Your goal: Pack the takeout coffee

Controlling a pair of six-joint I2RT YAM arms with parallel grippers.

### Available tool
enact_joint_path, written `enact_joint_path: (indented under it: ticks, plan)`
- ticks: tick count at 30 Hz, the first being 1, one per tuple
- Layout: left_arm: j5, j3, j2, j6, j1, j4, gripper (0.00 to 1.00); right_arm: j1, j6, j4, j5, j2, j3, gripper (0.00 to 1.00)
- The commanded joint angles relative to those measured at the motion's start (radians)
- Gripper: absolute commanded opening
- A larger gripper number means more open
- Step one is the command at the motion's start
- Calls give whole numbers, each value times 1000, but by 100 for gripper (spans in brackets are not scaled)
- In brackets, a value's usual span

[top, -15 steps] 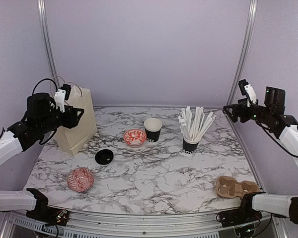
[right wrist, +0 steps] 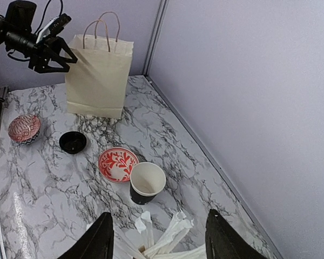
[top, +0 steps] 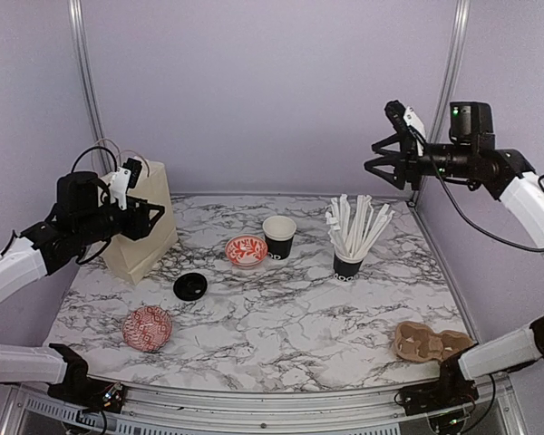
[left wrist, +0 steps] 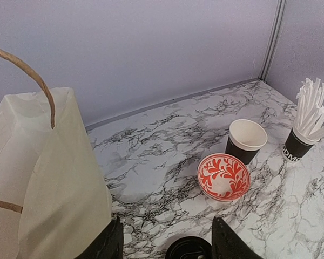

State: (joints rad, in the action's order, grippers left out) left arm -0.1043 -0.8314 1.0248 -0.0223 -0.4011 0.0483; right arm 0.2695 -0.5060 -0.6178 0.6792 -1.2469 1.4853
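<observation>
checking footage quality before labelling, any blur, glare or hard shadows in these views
Top external: soft even light, no glare on the marble table, only faint shadows. Left wrist: paper bag fills the left, cup sharp. Right wrist: its fingers are dark silhouettes, straws cropped.

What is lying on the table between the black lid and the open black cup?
A red-and-white patterned bowl, close beside the cup and apart from the lid; the top view shows it.
</observation>
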Motion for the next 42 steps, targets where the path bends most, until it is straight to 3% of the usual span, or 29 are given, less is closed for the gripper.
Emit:
enact_joint_path:
  ticks: [1,9,14,27,42]
  plan:
    - [-13,13,12,-24,-17,-41,56,178,-98,-96,-119,-127,116,54]
    - [19,14,30,-42,-43,-48,56,500,-130,-97,-403,-336,243,48]
    - [28,12,25,-34,-44,-50,58,610,-104,-165,-587,-542,377,45]
    - [11,6,27,-3,-46,-50,60,605,-57,-141,-925,-835,515,44]
    - [17,6,24,-5,-50,-50,61,509,-12,-192,-851,-993,604,30]
